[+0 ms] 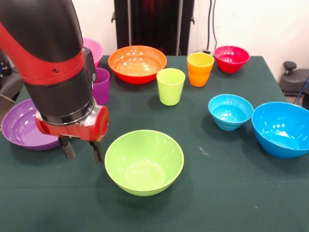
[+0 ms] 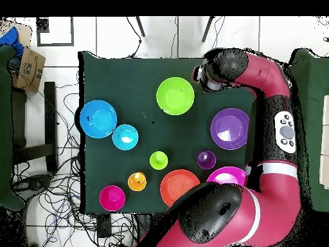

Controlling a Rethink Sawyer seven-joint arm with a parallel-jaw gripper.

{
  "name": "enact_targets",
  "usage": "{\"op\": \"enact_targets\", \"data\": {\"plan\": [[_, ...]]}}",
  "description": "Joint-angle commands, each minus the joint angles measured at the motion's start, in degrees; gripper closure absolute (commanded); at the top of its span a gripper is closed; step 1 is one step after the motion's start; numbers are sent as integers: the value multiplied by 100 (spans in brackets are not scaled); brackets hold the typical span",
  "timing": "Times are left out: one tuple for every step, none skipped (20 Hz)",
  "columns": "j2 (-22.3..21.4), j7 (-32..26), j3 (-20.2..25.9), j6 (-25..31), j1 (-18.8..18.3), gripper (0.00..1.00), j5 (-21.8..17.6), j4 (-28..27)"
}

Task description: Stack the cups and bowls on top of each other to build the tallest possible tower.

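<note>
My gripper (image 1: 82,150) hangs open and empty just above the cloth, between the lime green bowl (image 1: 144,162) on its right and the shallow purple bowl (image 1: 19,128) on its left. All bowls and cups stand apart and upright. Behind the arm are the purple cup (image 1: 102,85) and the partly hidden pink bowl (image 1: 93,48). Further back are the orange bowl (image 1: 137,64), lime green cup (image 1: 171,86), orange cup (image 1: 200,68) and red bowl (image 1: 231,58). On the right sit the small light blue bowl (image 1: 230,111) and big blue bowl (image 1: 282,128). From overhead the gripper (image 2: 204,74) is beside the lime bowl (image 2: 175,95).
A dark green cloth (image 1: 217,193) covers the table. The arm (image 2: 270,83) reaches along one side of the table, over the purple bowl's (image 2: 229,128) edge. Cables and a cardboard box (image 2: 26,67) lie on the floor around the table.
</note>
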Motion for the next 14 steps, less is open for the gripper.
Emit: {"op": "enact_targets", "data": {"plan": [[205,-1524,155,369,174,0,-448,98],[190,-1509,152,375,181,0,-444,117],[190,-1509,158,369,185,0,-440,127],[184,-1507,166,365,181,0,-427,146],[178,-1504,173,361,178,0,-414,165],[173,-1502,181,357,174,0,-402,185],[160,-1499,186,346,169,0,-394,210],[140,-1487,193,356,171,0,-378,239],[126,-1463,198,364,176,0,-362,273],[97,-1444,203,368,181,0,-345,312],[72,-1418,204,376,190,0,-327,350],[43,-1395,204,383,198,0,-313,385],[25,-1375,205,380,204,0,-301,417],[7,-1354,206,378,210,0,-289,449]]}}
